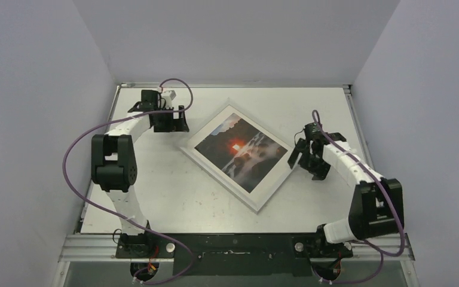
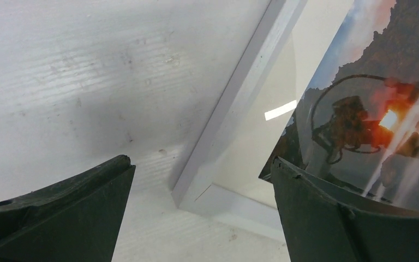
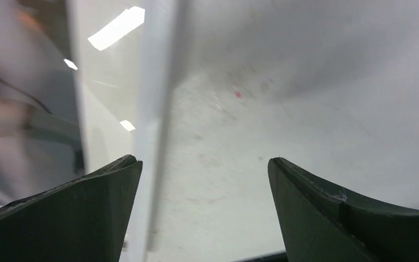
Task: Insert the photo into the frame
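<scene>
The white frame point(image 1: 271, 194) lies flat and turned like a diamond at the table's middle, face up. The sunset photo point(image 1: 242, 152) shows inside it behind glass, with a cream border around it. My left gripper point(image 1: 178, 122) is open and empty, hovering just off the frame's left corner point(image 2: 188, 194); the photo also shows in the left wrist view point(image 2: 393, 71). My right gripper point(image 1: 303, 156) is open and empty, beside the frame's right edge point(image 3: 154, 109). Neither gripper touches the frame.
The white table point(image 1: 173, 197) is walled by grey panels on the left, back and right. A black metal rail point(image 1: 233, 245) carries both arm bases at the near edge. Purple cables loop along both arms.
</scene>
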Robot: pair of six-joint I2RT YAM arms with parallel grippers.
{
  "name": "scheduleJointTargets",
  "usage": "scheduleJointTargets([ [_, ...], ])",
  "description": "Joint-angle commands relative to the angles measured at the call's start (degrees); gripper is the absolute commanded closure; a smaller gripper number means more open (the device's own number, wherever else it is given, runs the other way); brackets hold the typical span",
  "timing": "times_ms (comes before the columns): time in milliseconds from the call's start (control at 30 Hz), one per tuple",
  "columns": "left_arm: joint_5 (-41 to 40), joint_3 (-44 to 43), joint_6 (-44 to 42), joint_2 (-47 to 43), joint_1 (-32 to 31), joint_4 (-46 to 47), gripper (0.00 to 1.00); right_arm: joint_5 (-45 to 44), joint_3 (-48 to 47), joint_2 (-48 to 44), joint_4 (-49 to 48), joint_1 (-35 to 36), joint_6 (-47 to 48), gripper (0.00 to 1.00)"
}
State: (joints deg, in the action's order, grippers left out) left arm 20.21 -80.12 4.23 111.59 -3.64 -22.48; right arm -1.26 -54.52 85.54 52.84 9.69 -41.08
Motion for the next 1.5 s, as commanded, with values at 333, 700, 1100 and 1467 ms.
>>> scheduleJointTargets([
  [333, -1.57, 21.46, 0.88, -23.93, 13.79, 15.11, 0.03, -27.02, 26.43, -17.81, -82.20, 8.44, 22.06, 0.10],
  [700, -9.64, 56.52, 6.79, -30.29, 12.56, 69.14, 0.03, -33.29, 33.62, -7.11, -97.60, 3.01, 31.37, 0.10],
  [1100, -21.55, 63.31, 1.68, -29.32, 4.97, 80.33, 0.04, -22.93, 42.12, 3.08, -123.27, -1.94, 36.36, 0.10],
  [1467, -25.39, 65.16, 1.07, -27.27, 2.17, 85.66, 0.04, -15.96, 40.02, 6.90, -122.35, -3.99, 36.58, 0.10],
])
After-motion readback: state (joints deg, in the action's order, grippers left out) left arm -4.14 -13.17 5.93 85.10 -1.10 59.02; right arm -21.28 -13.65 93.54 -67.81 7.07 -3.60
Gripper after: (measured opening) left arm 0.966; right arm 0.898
